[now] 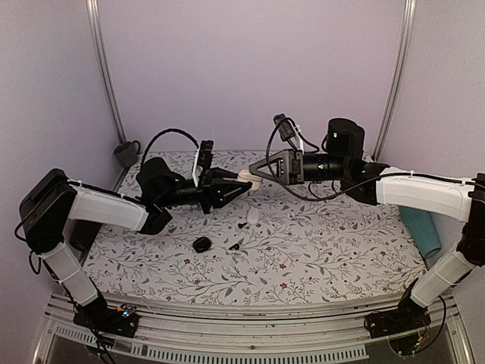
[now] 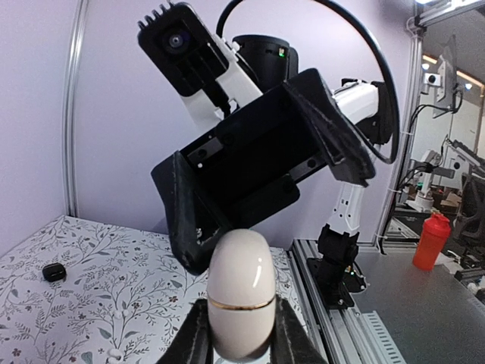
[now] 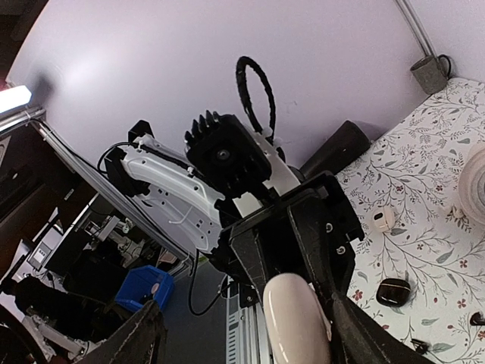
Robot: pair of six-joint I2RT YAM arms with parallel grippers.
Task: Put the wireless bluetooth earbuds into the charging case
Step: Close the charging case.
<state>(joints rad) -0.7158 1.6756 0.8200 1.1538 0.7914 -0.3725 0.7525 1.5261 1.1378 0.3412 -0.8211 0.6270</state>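
Note:
The charging case [image 1: 245,176] is a cream egg shape with a thin gold seam, closed and held in the air over the back of the table. My left gripper [image 1: 236,182] is shut on its lower half; in the left wrist view the case [image 2: 241,292] stands up between the fingers [image 2: 189,341]. My right gripper [image 1: 256,174] faces it, open, its jaws wide around the case's free end [image 3: 295,322], one finger [image 3: 371,334] close beside it. One white earbud [image 1: 252,218] lies on the table below, also in the right wrist view [image 3: 383,220].
Small black pieces [image 1: 201,244] [image 1: 235,245] lie on the floral table cover near the earbud. A grey cup [image 1: 127,152] sits at the back left corner, and a teal roll [image 1: 420,227] lies at the right edge. Purple walls enclose the table.

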